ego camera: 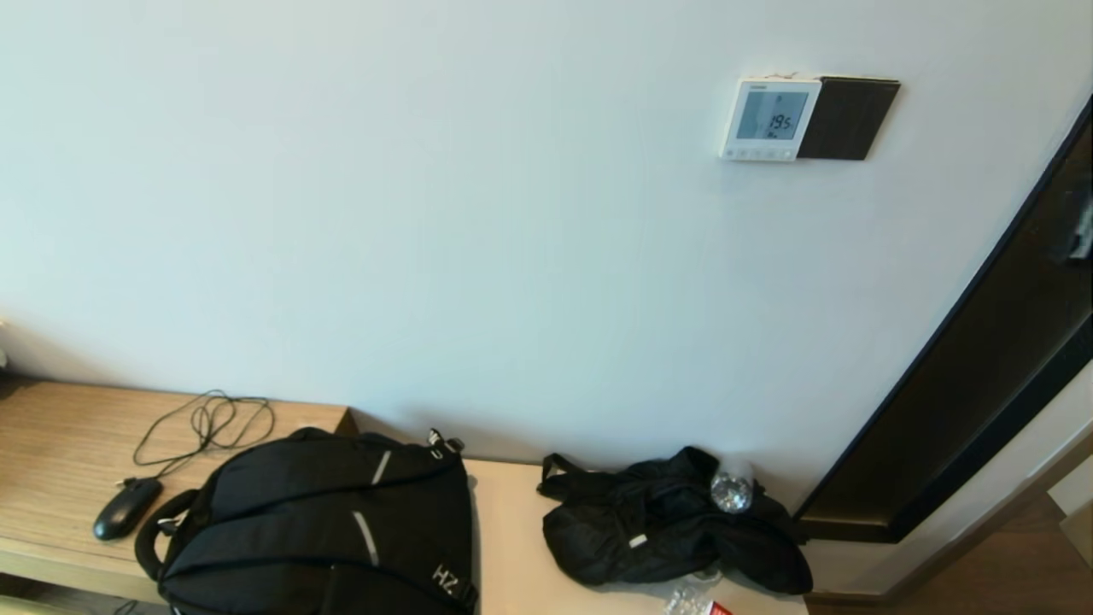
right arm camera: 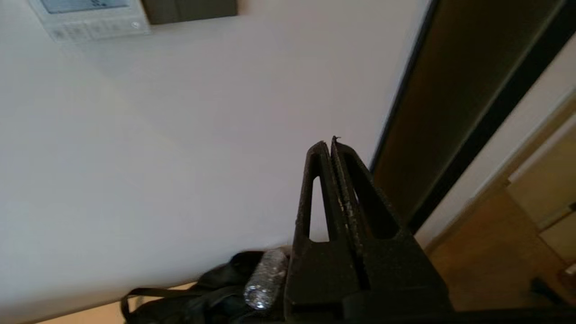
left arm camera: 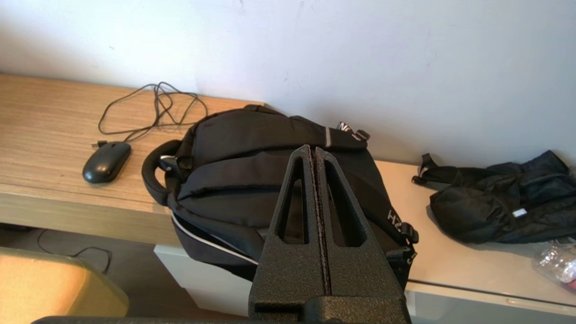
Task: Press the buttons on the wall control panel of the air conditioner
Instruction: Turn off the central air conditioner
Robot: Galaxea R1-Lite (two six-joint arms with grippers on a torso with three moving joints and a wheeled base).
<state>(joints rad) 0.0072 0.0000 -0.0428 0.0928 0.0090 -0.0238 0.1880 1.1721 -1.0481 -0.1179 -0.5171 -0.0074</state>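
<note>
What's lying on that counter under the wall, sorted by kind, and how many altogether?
Bags: 2, the black backpack and the smaller crumpled black bag
Computer mouse: 1
Plastic bottle: 1
Total: 4

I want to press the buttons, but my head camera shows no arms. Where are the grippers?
Observer: The right gripper is shut and points at bare wall, not yet at the panel.
Operator: And the left one?
Observer: The left gripper is shut too, hanging over the backpack.
</note>
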